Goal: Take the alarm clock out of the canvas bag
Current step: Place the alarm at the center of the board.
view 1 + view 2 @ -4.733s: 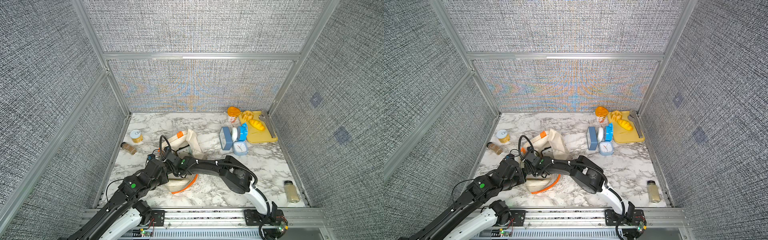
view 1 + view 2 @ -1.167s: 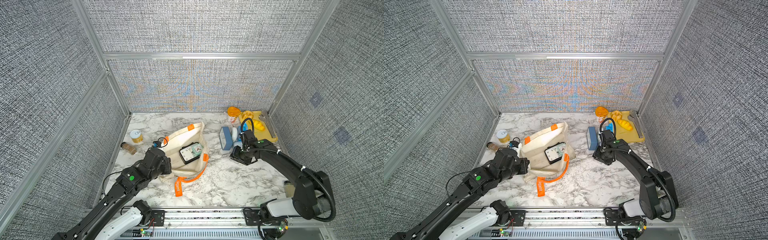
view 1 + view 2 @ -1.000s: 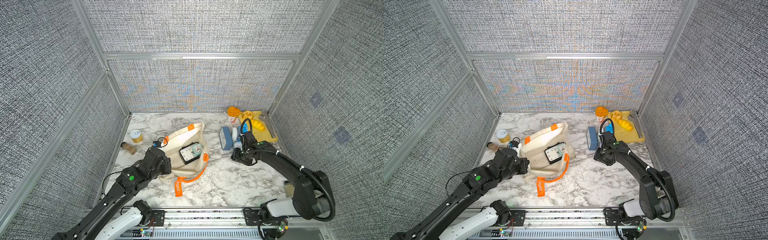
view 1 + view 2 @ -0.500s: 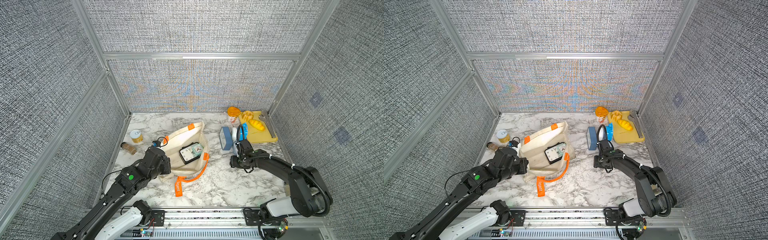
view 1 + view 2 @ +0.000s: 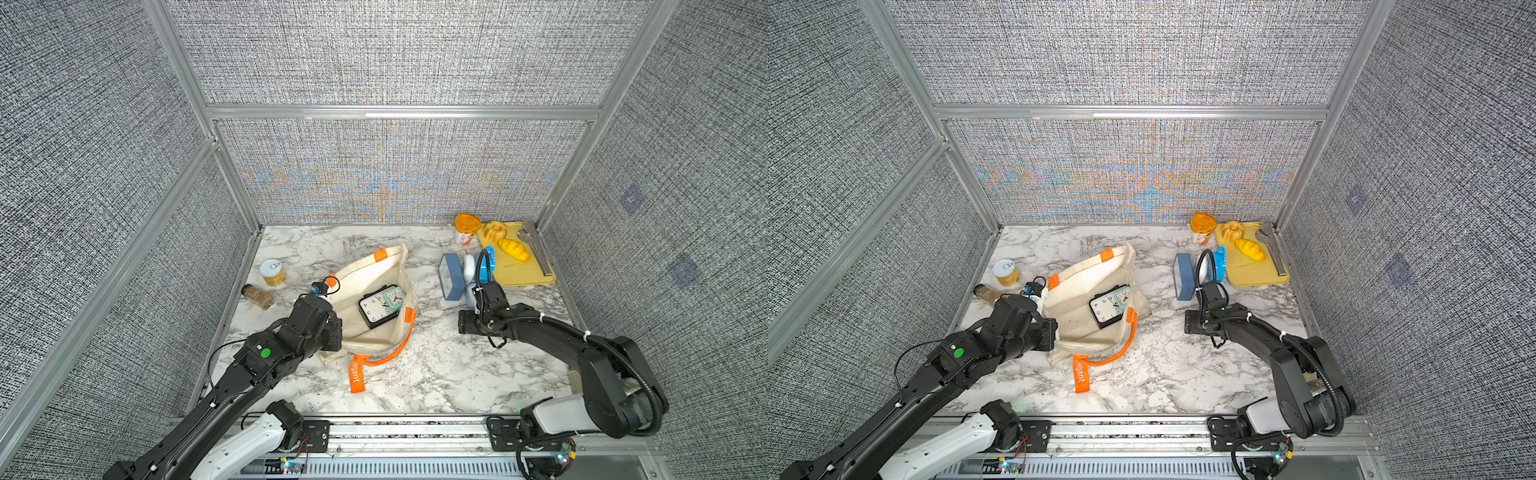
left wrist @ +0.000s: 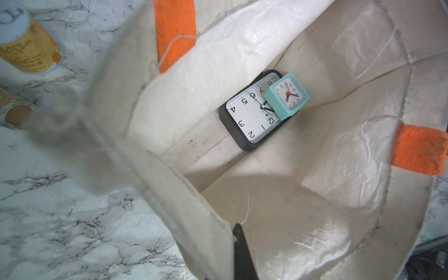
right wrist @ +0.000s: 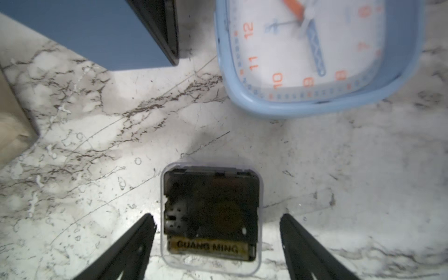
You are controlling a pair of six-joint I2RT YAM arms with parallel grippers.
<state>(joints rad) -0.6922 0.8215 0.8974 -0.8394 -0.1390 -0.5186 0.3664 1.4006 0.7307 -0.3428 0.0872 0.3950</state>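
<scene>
In both top views the canvas bag (image 5: pixel 365 266) (image 5: pixel 1084 274) lies on the marble desk (image 5: pixel 436 365) near the middle of the frame, its mouth gaping toward the camera. Its orange handle (image 5: pixel 399 345) and orange tag (image 5: pixel 356 376) trail toward the lower edge. A black alarm clock (image 5: pixel 376 309) (image 6: pixel 249 118) lies face up inside the bag. A small mint clock (image 5: pixel 394 297) (image 6: pixel 287 97) rests on one of its corners.

The left pincer (image 5: pixel 336 332) reaches in from the lower left. It is clamped tight on the bag's rim at the side away from the clocks. In the left wrist view one dark finger (image 6: pixel 241 247) shows pressed against the cloth edge.

The right pincer (image 7: pixel 215 225) (image 5: pixel 465 324) sits right of the bag, low over the desk, with its jaws spread wide and gripping nothing. Between them a small clock in a clear case (image 7: pixel 211 211) lies face down, with a gap on either side. A pale blue clock (image 7: pixel 315 60) and a blue box (image 7: pixel 97 31) sit just beyond it.

A can (image 5: pixel 272 272) and a brown jar (image 5: pixel 257 296) stand left of the bag. A yellow board (image 5: pixel 519 266) lies at the far right.
</scene>
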